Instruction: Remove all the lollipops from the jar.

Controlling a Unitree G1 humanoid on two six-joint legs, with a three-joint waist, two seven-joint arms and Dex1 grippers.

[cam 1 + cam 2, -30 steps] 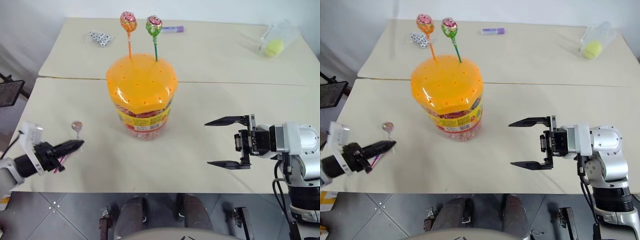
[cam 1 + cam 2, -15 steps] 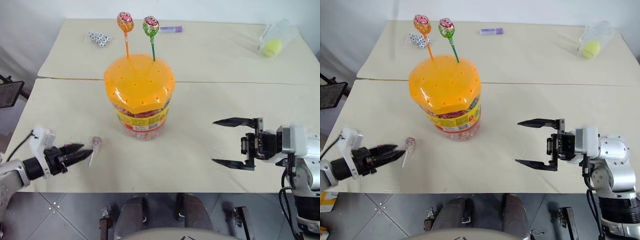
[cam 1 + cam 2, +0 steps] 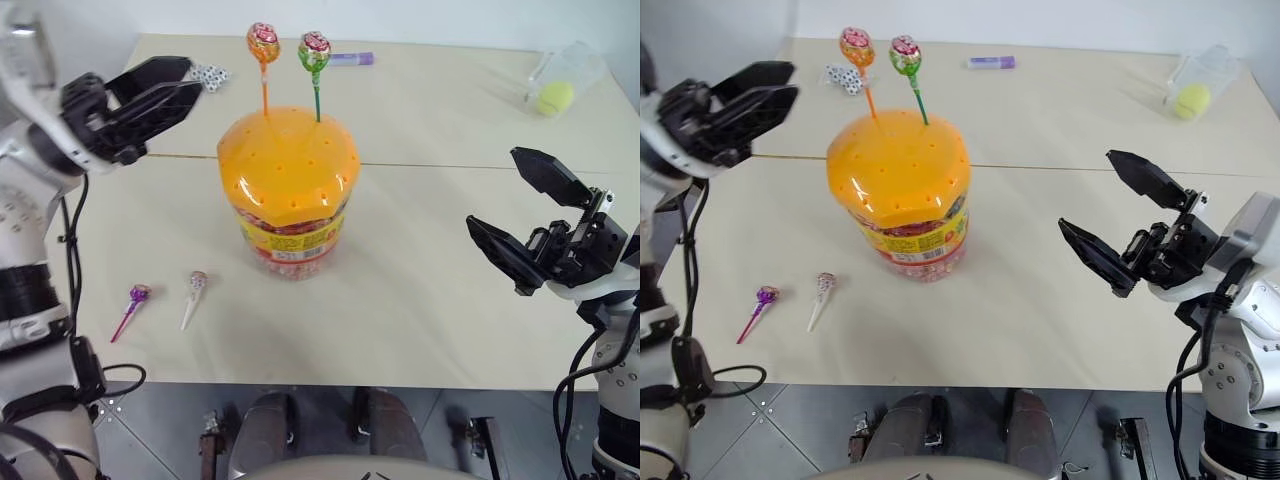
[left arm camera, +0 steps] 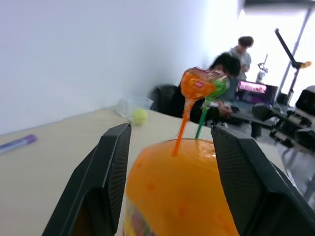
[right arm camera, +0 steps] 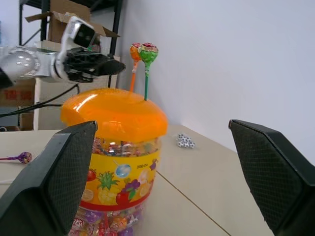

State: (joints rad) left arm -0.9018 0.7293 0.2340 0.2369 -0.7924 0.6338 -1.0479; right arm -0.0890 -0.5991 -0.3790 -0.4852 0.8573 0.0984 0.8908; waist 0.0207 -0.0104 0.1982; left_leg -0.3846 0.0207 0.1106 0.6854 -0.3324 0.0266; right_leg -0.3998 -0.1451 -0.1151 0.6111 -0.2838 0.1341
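The jar [image 5: 117, 162] label shows fruit pictures – no legible text; left hand [image 3: 172, 88] and right hand [image 3: 525, 215] – both spread, empty.

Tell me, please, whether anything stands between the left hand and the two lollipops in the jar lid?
Nothing visible does. The left hand is open, raised beside the jar, and only open air lies between it and the orange-stick lollipop and the green-stick lollipop beyond it.
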